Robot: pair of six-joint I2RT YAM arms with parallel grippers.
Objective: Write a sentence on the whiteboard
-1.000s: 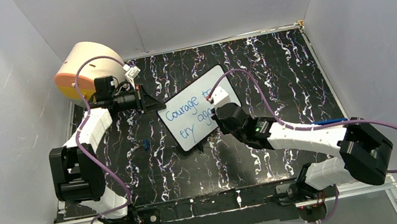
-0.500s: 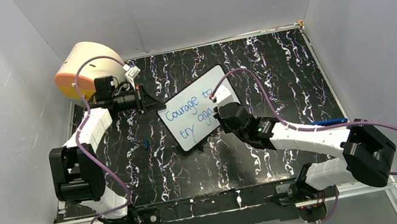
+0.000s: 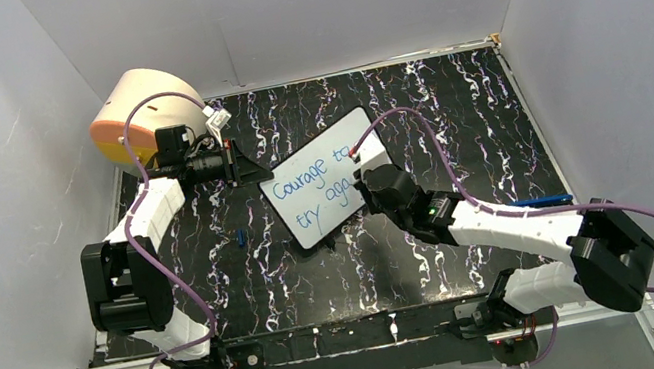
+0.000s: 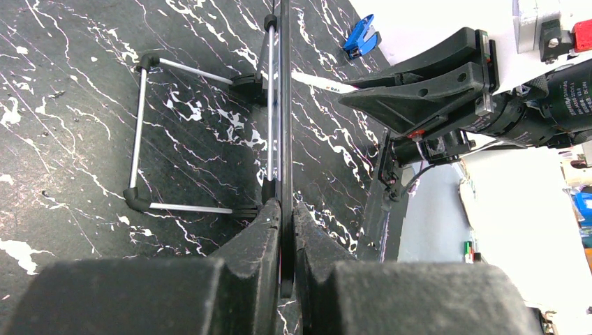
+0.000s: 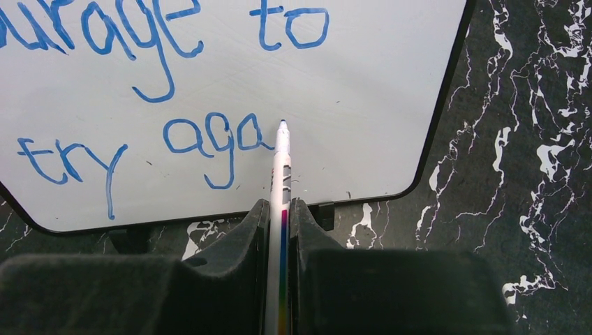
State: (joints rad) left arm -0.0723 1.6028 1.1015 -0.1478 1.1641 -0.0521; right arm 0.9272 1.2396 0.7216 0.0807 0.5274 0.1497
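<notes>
I am worrying that the thin white marker pen [image 5: 280,174] may be pushing too hard and tipping the small grey-white whiteboard [image 3: 339,133] with the black rim, propped up in the middle of the black marbled table [image 3: 451,102], or smearing the blue handwritten sentence [image 3: 309,193]. My right pincer [image 5: 279,209] is pinching the pen in a narrow gap, and my left pincer [image 4: 283,209] is squeezing shut on the board's edge

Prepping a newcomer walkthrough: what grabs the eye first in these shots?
The whiteboard propped mid-table, its blue handwriting reading "Courage to try aga", unfinished. The right gripper holds a marker, tip beside the last "a"; the left gripper clamps the board's edge. A cream-and-orange drum sits far left.
</notes>
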